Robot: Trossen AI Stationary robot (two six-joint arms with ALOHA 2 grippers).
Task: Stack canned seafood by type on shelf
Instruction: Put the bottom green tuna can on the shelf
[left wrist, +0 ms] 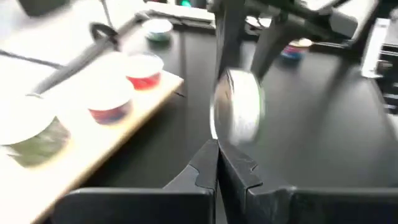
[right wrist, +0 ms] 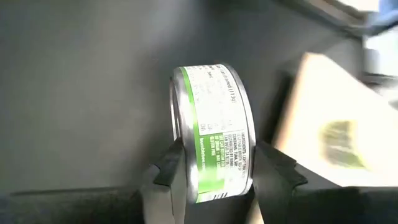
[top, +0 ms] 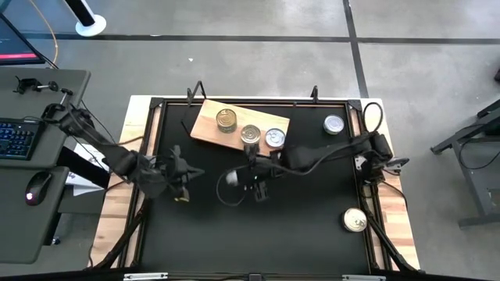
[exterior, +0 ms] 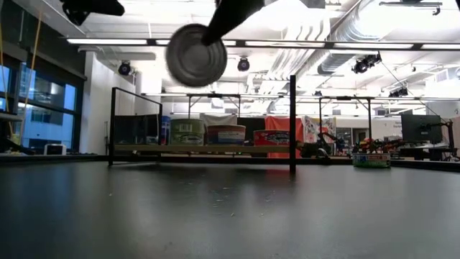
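Note:
The shelf is a light wooden board [top: 209,129] lying at the table's far middle. Three tins rest on it on their bases: one [top: 226,119], a second [top: 251,134] and a third [top: 274,138]. My right gripper [top: 251,178] reaches in from the right, near of the board, and is shut on a green-labelled tin [right wrist: 214,130], which the low view shows high above the table [exterior: 195,55]. My left gripper [left wrist: 217,168] is shut with nothing in it, left of that tin [top: 184,187]. My right gripper pinches the tin by its two flat ends [right wrist: 180,146], one finger on each. The fingers [right wrist: 273,165] come slanting down from the table's right side. The tin is lifted clear of the table and stands on edge, its labelled wall facing the wrist.
Two loose tins stand on the black table: one at the far right [top: 334,124] and one at the near right [top: 355,220]. Black frame posts [top: 315,94] rise along the far edge. A desk with a keyboard [top: 17,139] stands beyond the table's left side.

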